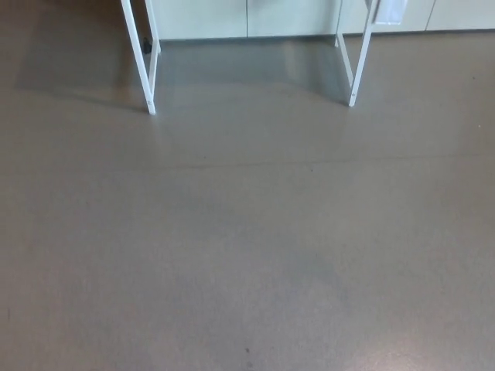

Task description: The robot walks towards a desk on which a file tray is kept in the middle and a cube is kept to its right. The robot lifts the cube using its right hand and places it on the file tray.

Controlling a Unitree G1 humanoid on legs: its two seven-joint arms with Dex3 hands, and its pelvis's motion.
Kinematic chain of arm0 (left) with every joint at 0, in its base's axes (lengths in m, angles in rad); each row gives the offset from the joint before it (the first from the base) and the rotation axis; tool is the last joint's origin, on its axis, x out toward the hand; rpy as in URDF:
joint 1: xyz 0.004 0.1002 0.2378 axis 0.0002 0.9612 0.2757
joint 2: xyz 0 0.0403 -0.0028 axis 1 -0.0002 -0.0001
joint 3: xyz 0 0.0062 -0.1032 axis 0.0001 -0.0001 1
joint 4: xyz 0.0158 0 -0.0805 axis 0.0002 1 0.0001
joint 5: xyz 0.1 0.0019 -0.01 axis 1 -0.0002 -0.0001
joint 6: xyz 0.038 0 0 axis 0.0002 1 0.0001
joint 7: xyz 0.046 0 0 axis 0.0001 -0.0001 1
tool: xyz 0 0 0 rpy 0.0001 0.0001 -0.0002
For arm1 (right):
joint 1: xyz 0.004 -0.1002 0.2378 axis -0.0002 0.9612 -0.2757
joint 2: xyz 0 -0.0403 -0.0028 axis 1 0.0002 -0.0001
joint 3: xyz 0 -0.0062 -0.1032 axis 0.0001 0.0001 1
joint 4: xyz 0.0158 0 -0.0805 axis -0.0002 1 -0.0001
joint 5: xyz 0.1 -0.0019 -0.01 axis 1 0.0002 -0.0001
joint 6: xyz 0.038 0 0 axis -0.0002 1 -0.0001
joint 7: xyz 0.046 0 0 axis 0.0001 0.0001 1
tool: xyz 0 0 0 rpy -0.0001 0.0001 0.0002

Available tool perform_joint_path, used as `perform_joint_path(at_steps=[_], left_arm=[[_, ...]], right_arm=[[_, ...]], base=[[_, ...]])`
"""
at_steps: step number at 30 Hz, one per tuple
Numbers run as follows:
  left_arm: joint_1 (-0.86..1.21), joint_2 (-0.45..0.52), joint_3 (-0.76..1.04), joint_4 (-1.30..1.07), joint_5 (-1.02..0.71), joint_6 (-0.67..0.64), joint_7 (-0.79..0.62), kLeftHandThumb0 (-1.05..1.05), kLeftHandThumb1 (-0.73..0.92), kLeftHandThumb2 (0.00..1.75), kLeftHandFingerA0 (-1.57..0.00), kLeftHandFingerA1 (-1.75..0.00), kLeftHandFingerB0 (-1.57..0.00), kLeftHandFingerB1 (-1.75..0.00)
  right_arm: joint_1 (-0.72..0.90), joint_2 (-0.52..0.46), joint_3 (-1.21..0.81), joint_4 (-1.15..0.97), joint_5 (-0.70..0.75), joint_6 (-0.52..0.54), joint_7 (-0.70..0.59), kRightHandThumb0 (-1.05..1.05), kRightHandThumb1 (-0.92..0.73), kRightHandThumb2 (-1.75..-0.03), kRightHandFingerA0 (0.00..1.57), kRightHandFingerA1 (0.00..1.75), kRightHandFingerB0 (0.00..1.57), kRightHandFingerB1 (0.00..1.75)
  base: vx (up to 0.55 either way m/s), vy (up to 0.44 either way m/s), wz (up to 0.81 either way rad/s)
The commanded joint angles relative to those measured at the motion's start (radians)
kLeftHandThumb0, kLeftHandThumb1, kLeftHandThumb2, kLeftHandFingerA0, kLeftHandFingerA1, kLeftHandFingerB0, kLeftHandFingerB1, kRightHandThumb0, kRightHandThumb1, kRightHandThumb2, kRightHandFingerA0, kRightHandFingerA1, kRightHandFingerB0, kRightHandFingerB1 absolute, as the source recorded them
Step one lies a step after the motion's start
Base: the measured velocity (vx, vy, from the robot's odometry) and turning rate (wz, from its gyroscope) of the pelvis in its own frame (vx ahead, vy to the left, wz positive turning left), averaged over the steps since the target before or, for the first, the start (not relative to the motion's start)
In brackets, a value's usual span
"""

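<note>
Neither the right hand nor the left hand shows, so how they are held cannot be told. Ahead lie grey floor (247,232) and the desk (139,62) (only its white legs). The cube and file tray are out of view. The cube is probably rigid and light, best taken across opposite flat faces.

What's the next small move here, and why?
Probably a step forward toward the white desk legs: only their lower ends show at the picture's top, floor lies between, and neither tray, cube nor a robot hand is in view.
</note>
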Motion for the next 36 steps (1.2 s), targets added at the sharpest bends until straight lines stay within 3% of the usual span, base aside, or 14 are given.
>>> perform_joint_path(at_steps=[1,2,6,7,14,17,18,20,23,24,29,34,35,36], left_arm=[[0.007,0.010,-0.016,-0.024,0.002,0.054,0.020,-0.78,0.62,1.00,0.00,-0.37,0.00,-0.31],[0.000,0.013,-0.013,-0.006,-0.003,0.039,0.007,-0.81,0.65,1.00,0.00,-0.32,0.00,-0.26],[-0.021,0.021,-0.007,0.034,-0.015,0.033,-0.009,-0.80,0.64,0.99,0.00,-0.33,0.00,-0.24],[-0.021,0.026,-0.019,0.039,0.000,0.009,-0.008,-0.76,0.67,1.04,0.00,-0.40,0.00,-0.29],[0.007,0.026,-0.047,-0.062,0.026,0.065,0.030,-0.73,0.84,0.67,-0.05,-0.37,-0.04,-0.26],[0.005,0.024,-0.027,-0.062,-0.015,0.088,0.010,-0.75,0.62,1.00,0.00,-0.41,0.00,-0.30],[0.010,0.023,-0.037,-0.072,0.000,0.082,0.025,-0.71,0.83,0.66,-0.05,-0.37,-0.04,-0.26],[0.005,0.028,-0.051,-0.064,0.016,0.064,0.032,-0.73,0.80,0.65,-0.06,-0.43,-0.06,-0.29],[-0.031,0.033,-0.053,-0.013,0.018,0.056,0.040,-0.74,0.64,0.99,-0.03,-0.43,-0.02,-0.33],[-0.025,0.036,-0.062,-0.015,0.027,0.041,0.037,-0.72,0.84,0.64,-0.05,-0.38,-0.02,-0.30],[-0.028,0.029,-0.060,-0.031,0.021,0.075,0.081,-0.75,0.81,0.65,-0.08,-0.44,-0.09,-0.30],[-0.037,0.042,-0.081,-0.013,0.046,0.033,0.080,-0.73,0.63,1.01,-0.04,-0.50,-0.03,-0.38],[-0.033,0.041,-0.073,-0.031,0.028,0.058,0.073,-0.77,0.66,0.90,-0.10,-0.52,-0.02,-0.29],[-0.037,0.038,-0.056,-0.035,0.003,0.085,0.066,-0.75,0.80,0.64,-0.08,-0.45,-0.07,-0.27]], right_arm=[[-0.011,-0.008,-0.009,0.019,0.006,-0.034,0.020,-0.90,-0.60,-1.06,0.00,0.43,0.00,0.30],[-0.011,-0.009,-0.016,0.012,0.017,-0.026,0.036,-0.98,-0.80,-0.66,0.01,0.46,0.00,0.33],[-0.007,-0.035,-0.009,-0.029,0.007,0.024,0.092,-0.99,-0.86,-0.66,0.00,0.52,0.00,0.27],[-0.003,-0.036,-0.006,-0.022,-0.008,-0.013,0.065,-1.04,-0.72,-1.12,0.06,0.36,0.00,0.20],[-0.021,-0.014,-0.044,-0.023,0.059,0.055,0.125,-0.96,-0.65,-1.04,0.09,0.24,0.02,0.26],[-0.021,-0.032,-0.012,-0.038,-0.004,0.044,0.108,-0.99,-0.87,-0.66,0.02,0.52,0.00,0.19],[-0.019,-0.040,0.006,-0.042,-0.036,0.036,0.085,-1.05,-0.72,-1.11,0.07,0.44,0.00,0.21],[-0.026,-0.040,0.004,-0.051,-0.022,0.065,0.106,-1.05,-0.72,-1.11,0.00,0.38,0.00,0.21],[-0.038,-0.030,0.019,-0.036,-0.045,0.049,0.056,-0.99,-0.87,-0.66,0.03,0.50,0.00,0.23],[-0.032,-0.038,0.016,-0.027,-0.037,0.009,0.069,-0.97,-0.88,-0.67,0.04,0.50,0.00,0.19],[-0.065,0.004,-0.051,0.028,0.058,0.033,0.129,-0.96,-0.65,-1.04,0.09,0.22,0.02,0.27],[0.002,-0.043,-0.030,-0.120,-0.019,0.067,0.112,-1.05,-0.74,-1.14,0.05,0.37,0.00,0.23],[-0.009,-0.019,-0.043,-0.099,-0.002,0.080,0.094,-0.99,-0.79,-0.66,0.00,0.41,0.01,0.34],[-0.024,-0.014,-0.037,-0.086,-0.001,0.096,0.102,-0.98,-0.67,-1.09,0.07,0.31,0.01,0.26]], base=[[0.00,0.000,0.00],[0.05,0.038,-0.11],[0.04,0.155,-0.03],[0.10,0.250,-0.19],[0.23,0.391,-0.15],[0.18,0.107,0.02],[0.17,0.043,0.05],[0.18,-0.028,0.13],[0.17,-0.118,0.08],[0.23,-0.190,0.11],[0.32,-0.204,0.11],[0.26,-0.094,-0.01],[0.24,-0.007,-0.07],[0.25,0.034,-0.17]])
